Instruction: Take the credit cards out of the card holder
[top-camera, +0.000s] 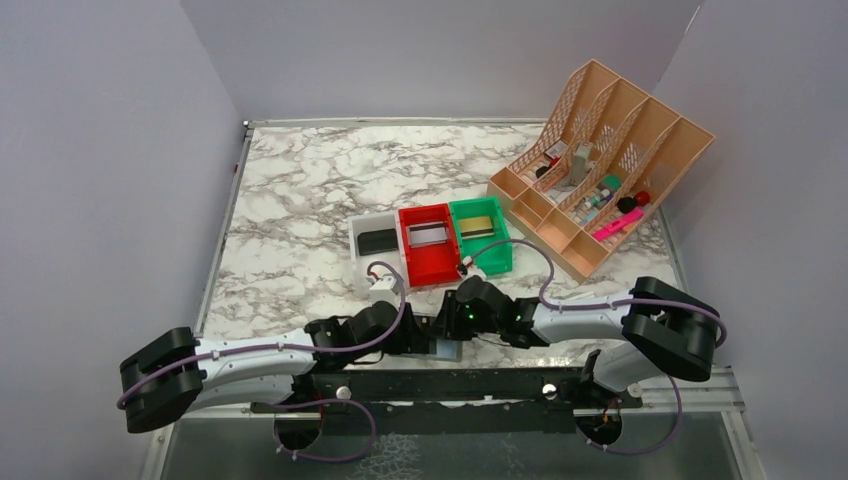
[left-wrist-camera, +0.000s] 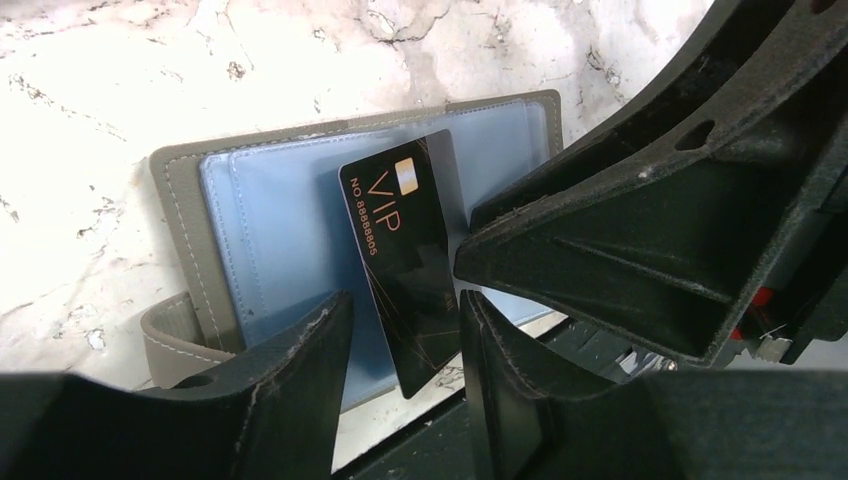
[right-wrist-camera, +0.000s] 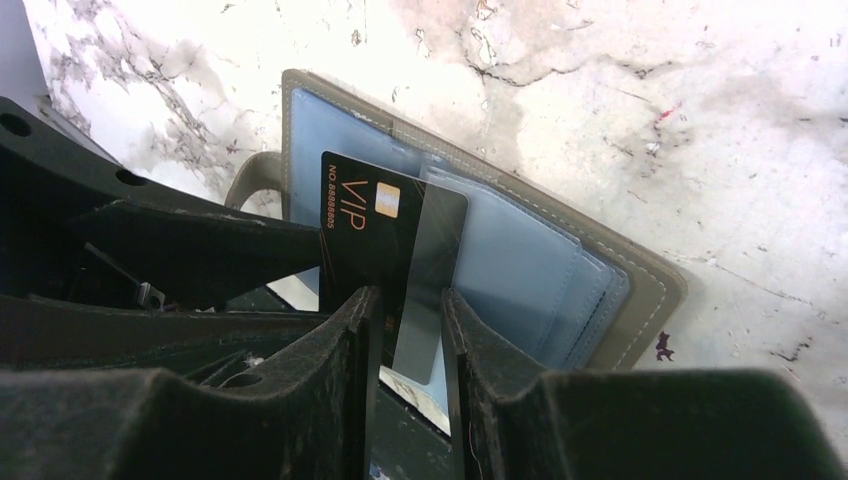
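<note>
Black orange-lettered VIP card fully out of blue-lined grey card holder; left end effector spread, right end effector partly open.

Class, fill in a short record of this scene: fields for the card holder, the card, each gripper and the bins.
Card holder: open, pale blue panel up
Black card: fully out of its pocket, tilted
Left gripper: open, fingers either side of the card
Right gripper: over the card; partly open
Bins: white bin, red bin, green bin in a row beyond
</note>
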